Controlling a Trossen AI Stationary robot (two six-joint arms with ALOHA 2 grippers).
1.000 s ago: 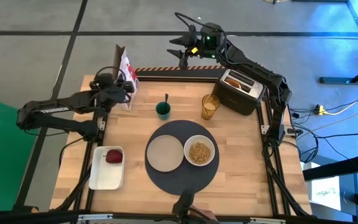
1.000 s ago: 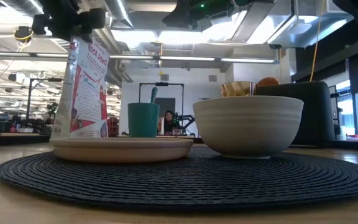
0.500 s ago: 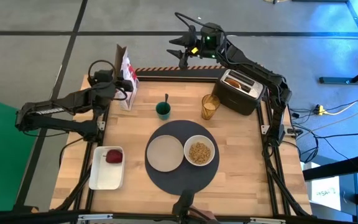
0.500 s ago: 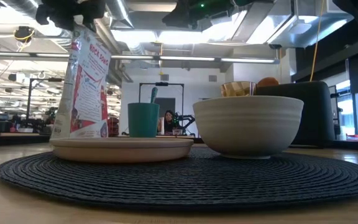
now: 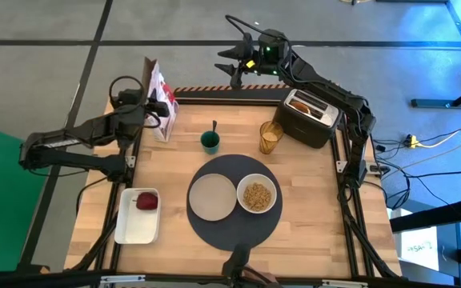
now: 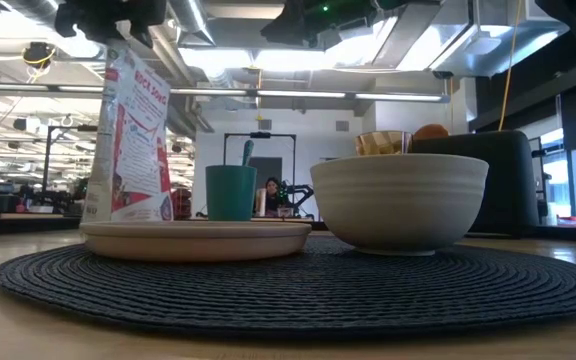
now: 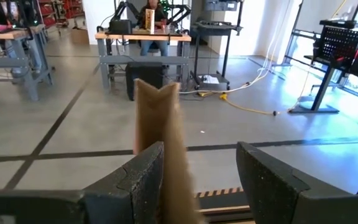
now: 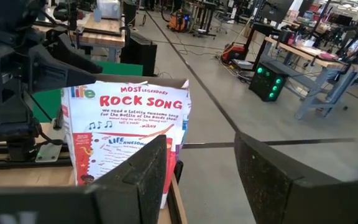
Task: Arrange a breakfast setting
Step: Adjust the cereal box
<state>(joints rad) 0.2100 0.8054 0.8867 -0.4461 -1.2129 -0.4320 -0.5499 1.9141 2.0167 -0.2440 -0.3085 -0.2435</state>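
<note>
Cereal box (image 5: pixel 158 100) upright again, between left claw's fingers.

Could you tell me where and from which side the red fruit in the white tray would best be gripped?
Probably from straight above, pincer closing across the red fruit at its widest part: it sits low in the white tray, whose raised walls would likely block a sideways approach.

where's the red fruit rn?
High view: the red fruit lies in the white tray near the table's front-left corner, left of the dark mat that holds the beige plate; neither gripper is near it.
</note>
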